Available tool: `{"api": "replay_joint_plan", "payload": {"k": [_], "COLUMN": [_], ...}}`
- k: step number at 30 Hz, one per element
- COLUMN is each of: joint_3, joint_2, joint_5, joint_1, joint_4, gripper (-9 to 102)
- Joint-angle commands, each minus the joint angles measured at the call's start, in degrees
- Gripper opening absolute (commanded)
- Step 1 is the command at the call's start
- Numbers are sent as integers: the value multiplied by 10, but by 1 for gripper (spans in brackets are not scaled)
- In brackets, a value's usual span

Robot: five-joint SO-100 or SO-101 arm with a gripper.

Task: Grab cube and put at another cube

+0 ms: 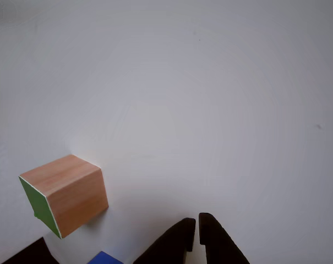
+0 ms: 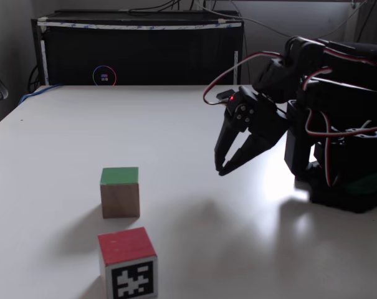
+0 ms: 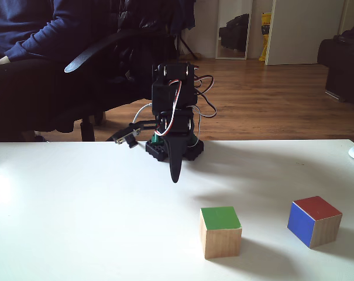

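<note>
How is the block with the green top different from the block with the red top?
The green-topped block has plain wooden sides, while the red-topped block has a blue side and, in a fixed view, a white side with a black pattern. In that view the green-topped block sits farther back and the red-topped one nearer the camera. Both look about the same size, rest flat on the white table, and are untouched.

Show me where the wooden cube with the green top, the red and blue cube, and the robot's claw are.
wooden cube (image 3: 220,240), a fixed view, on its wood front face.
red and blue cube (image 3: 301,223), a fixed view, on its blue face.
gripper (image 2: 220,169), a fixed view, at the fingertips, hanging above the table.
</note>
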Motion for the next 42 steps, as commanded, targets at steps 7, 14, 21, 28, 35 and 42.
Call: {"api": "replay_joint_plan", "payload": {"k": [7,14,21,28,35,42], "joint_3": [-26,-26,-32,-163,-307,-425], "joint_2": [0,0,1,-131,-398,-513], "joint_5": [-1,-1,-25,7,66,85], "joint_1": [-4,-4,-17,-53,-89,-123], "joint_4": [4,4,-28,-44,-121,-108], "gripper": [0,0,0,5,23,36]}}
